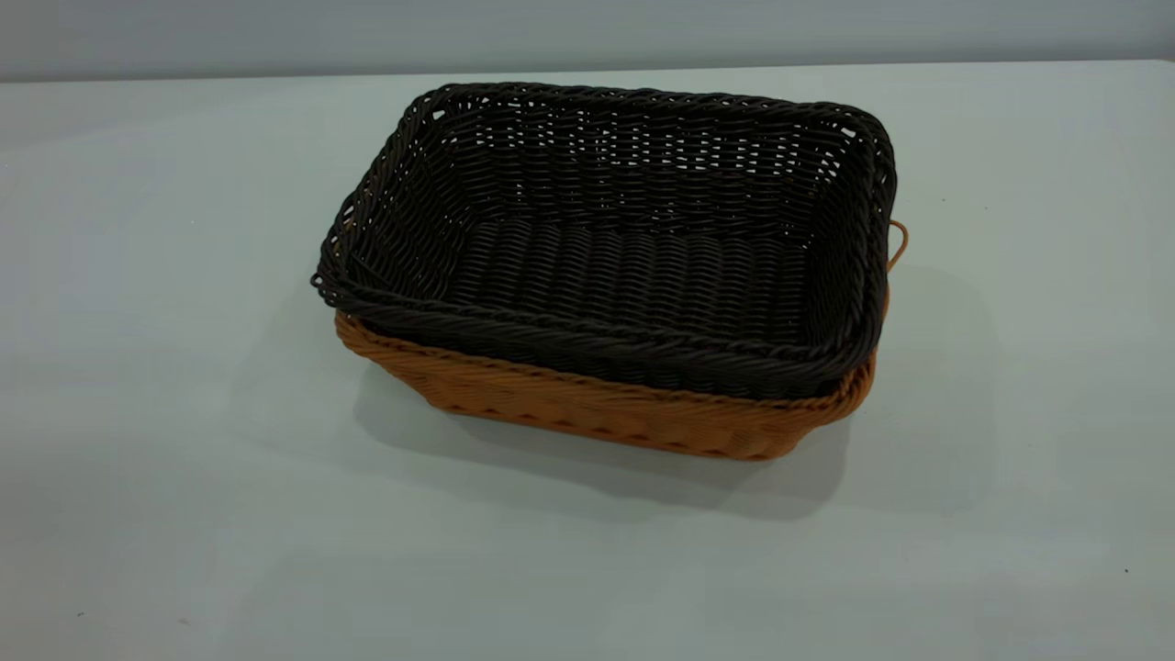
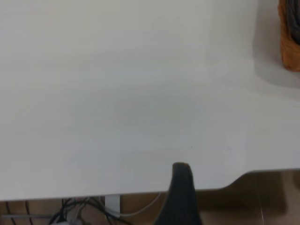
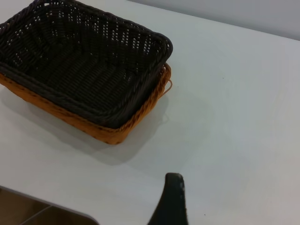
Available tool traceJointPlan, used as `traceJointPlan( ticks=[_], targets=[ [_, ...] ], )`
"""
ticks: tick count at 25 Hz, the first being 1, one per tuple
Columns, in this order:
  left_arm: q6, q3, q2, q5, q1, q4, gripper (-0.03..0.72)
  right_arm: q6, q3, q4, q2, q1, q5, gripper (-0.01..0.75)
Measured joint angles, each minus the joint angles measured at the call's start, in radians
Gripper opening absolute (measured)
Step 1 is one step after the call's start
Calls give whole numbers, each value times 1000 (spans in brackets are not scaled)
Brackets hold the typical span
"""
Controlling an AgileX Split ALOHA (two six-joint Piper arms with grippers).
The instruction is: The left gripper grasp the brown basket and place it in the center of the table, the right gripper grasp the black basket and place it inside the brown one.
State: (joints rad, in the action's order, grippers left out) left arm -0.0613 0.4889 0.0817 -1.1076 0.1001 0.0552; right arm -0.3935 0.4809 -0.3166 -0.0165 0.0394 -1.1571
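Note:
The black basket [image 1: 633, 257] sits nested inside the brown basket [image 1: 606, 408] near the middle of the table [image 1: 165, 413]. The black rim stands a little above the brown rim. The brown basket's small loop [image 1: 900, 243] sticks out at the right short end. Neither gripper shows in the exterior view. In the left wrist view a dark piece of the left gripper [image 2: 180, 187] hangs over the table edge, far from the brown basket's corner [image 2: 290, 44]. In the right wrist view a dark piece of the right gripper [image 3: 172, 197] is above bare table, clear of the black basket [image 3: 79, 61] and the brown basket [image 3: 117, 131].
The table edge [image 2: 140, 193] runs close to the left gripper, with cables [image 2: 84, 213] below it. Another table edge [image 3: 42, 199] shows in the right wrist view. A grey wall [image 1: 587, 32] backs the table.

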Motion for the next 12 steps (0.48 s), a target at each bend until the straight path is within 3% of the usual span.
traceJointPlan(
  ticks=[12],
  targets=[
    [-47, 0, -101, -1, -12, 31, 572, 0, 0, 0, 0, 0, 0, 593]
  ],
)
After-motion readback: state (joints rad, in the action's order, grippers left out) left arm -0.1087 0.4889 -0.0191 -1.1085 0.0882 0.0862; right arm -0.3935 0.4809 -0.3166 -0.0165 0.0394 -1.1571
